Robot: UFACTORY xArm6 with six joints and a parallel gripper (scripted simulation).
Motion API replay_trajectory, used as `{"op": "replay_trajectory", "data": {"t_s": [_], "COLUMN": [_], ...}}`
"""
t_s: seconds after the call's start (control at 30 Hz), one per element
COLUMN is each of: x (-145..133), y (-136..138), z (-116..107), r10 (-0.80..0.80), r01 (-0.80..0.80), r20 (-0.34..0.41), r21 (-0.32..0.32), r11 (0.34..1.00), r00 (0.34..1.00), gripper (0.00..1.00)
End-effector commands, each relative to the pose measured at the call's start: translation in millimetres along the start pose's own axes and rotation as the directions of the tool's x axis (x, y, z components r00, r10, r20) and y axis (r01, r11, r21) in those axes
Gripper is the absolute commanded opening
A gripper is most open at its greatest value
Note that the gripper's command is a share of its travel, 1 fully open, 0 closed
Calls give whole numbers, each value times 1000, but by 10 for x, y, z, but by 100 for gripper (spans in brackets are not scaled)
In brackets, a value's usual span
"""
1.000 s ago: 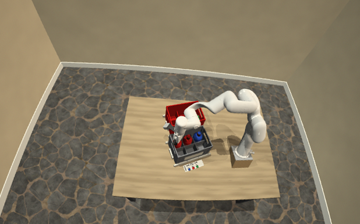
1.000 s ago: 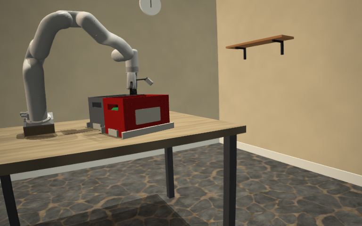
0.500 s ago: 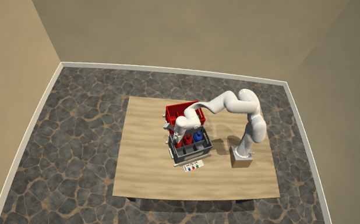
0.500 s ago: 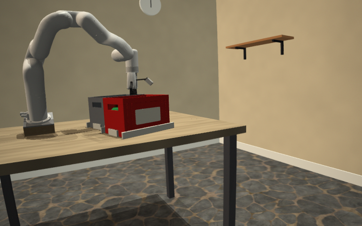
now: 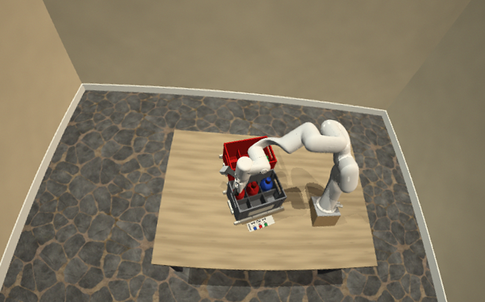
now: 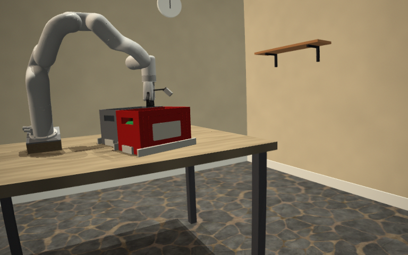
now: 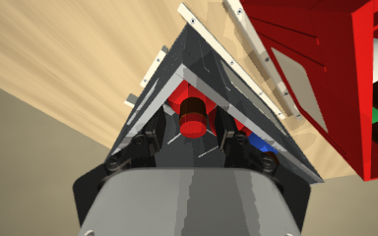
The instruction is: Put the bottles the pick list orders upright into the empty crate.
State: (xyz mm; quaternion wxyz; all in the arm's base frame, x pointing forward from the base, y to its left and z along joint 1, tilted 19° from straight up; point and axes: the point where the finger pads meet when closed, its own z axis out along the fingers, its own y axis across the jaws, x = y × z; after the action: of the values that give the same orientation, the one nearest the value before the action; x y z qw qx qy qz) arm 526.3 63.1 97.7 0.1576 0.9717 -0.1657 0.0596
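Observation:
The grey crate (image 5: 243,213) (image 6: 108,129) (image 7: 202,59) holds a red-label bottle (image 5: 239,195) (image 7: 193,129) in its far-left corner, a second red bottle (image 5: 252,188) beside it and a blue bottle (image 5: 266,184) (image 7: 262,144), all upright. My gripper (image 5: 240,189) (image 6: 150,103) (image 7: 190,112) is open, pointing down, with its fingers on either side of the corner bottle's neck and gaps to both. The red crate (image 5: 233,149) (image 6: 144,129) (image 7: 340,74) holds a green bottle (image 5: 267,158) (image 6: 129,122); its other contents are partly hidden. The pick list (image 5: 270,220) shows blue, red and green marks; its counts are too small to read.
Pale rails (image 5: 260,216) (image 6: 168,146) (image 7: 231,62) run along the crates' bases. The two crates stand close side by side on the table (image 5: 192,240) (image 6: 228,138). My arm reaches over them from its base block (image 5: 325,218) (image 6: 44,145).

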Motion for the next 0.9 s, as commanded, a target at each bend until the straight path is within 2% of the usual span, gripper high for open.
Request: {"op": "replay_trajectory", "data": {"t_s": [0.0, 0.4, 0.87], "x": [13, 12, 11], "y": [-6, -5, -5], "z": [-19, -232, -606], "r10": [1, 1, 1], "r01": [-1, -1, -1], "r20": [-4, -4, -4], "r21": [3, 3, 3], "r11": [1000, 1000, 1000], "r00": [1000, 1000, 1000], "gripper": [65, 65, 65]}}
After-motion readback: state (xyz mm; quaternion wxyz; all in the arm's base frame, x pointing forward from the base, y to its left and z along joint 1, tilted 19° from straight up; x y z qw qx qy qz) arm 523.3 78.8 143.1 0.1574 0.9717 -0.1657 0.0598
